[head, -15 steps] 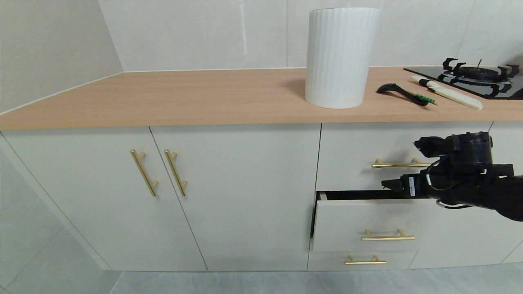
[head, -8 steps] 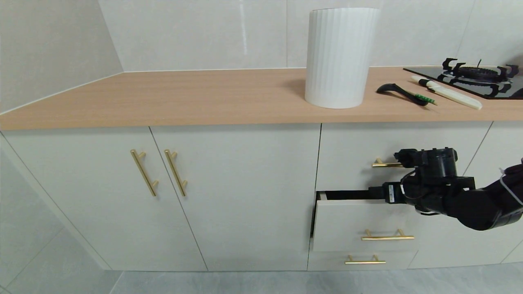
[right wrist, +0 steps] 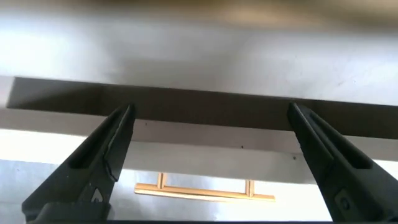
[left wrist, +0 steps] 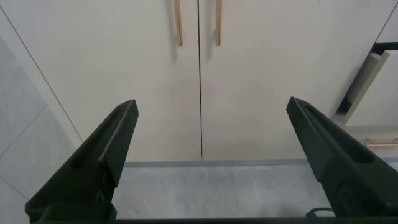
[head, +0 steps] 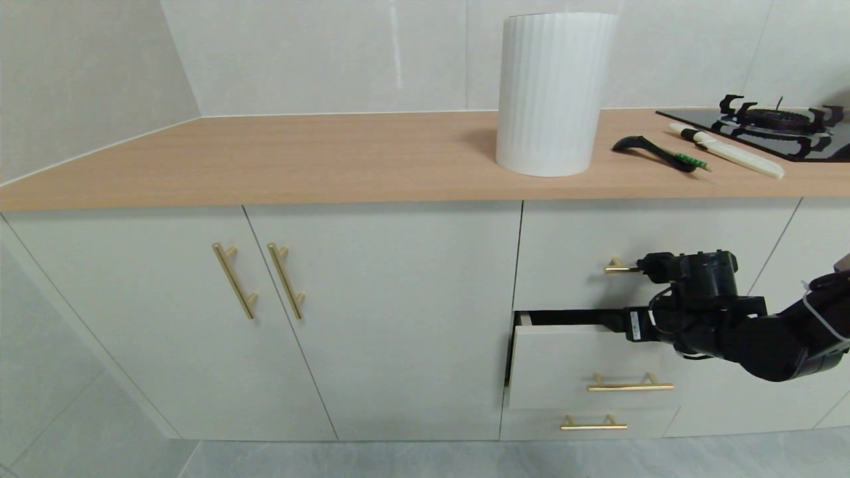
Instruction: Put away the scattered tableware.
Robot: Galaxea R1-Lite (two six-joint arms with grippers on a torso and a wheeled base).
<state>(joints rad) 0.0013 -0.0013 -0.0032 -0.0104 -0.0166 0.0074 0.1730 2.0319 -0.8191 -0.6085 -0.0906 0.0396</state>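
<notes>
On the wooden counter lie a black spoon with a green handle (head: 655,153) and a white knife (head: 729,151), both to the right of a tall white ribbed container (head: 551,93). Below them, the middle drawer (head: 584,358) stands pulled out a little, with a dark gap above its front. My right gripper (head: 621,322) is at the top edge of that drawer front. In the right wrist view the right gripper (right wrist: 208,155) is open, with the gap (right wrist: 205,109) and the drawer's gold handle (right wrist: 205,190) between its fingers. My left gripper (left wrist: 211,155) is open and holds nothing, facing the cabinet doors low down.
A black gas hob (head: 777,123) sits at the counter's far right. The top drawer's gold handle (head: 621,267) is just above the right gripper; the bottom drawer's handle (head: 593,425) is near the floor. Two cabinet doors with gold handles (head: 259,282) are on the left.
My right arm has moved left and down, bringing its gripper to the top edge of the partly open drawer. The drawer and the counter items have not moved.
</notes>
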